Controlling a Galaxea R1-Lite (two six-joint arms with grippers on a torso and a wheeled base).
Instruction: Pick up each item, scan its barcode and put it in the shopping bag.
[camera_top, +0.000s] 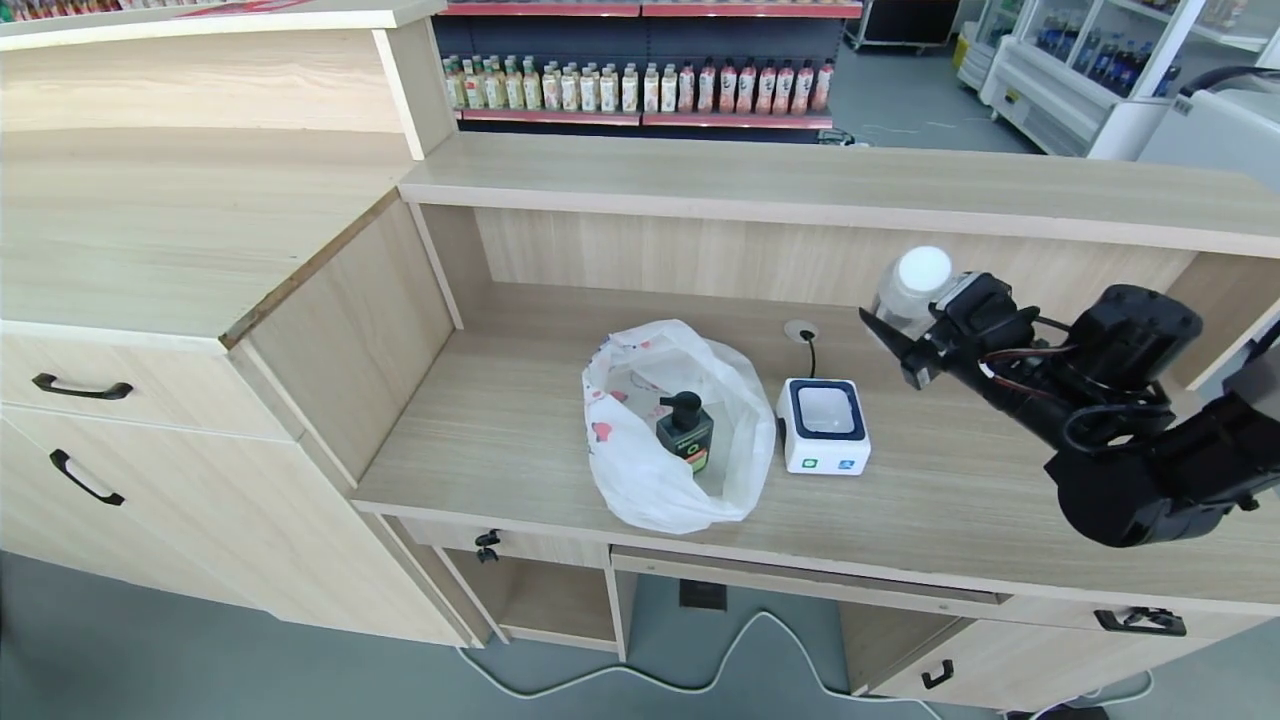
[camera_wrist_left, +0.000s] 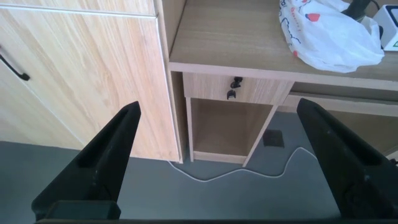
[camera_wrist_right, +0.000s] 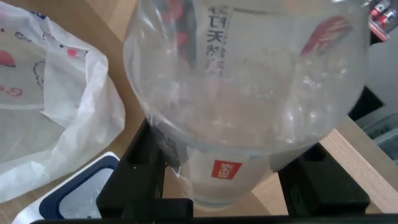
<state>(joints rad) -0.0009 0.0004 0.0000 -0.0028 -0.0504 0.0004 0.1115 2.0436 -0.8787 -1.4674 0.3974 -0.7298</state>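
Clear bottle held up beside the scanner, waiting for its barcode read.

The right end effector (camera_top: 900, 350) is clamped on a clear, white-capped bottle (camera_top: 915, 285), held above the table (camera_top: 480, 430) just right of the scanner (camera_top: 825, 425), probably so its label can be turned toward the window. The shopping bag (camera_top: 640, 470) lies open left of the scanner with a dark pump bottle (camera_top: 685, 430) already inside. The left end effector (camera_wrist_left: 217, 106) is held up above table height, spread apart and empty.
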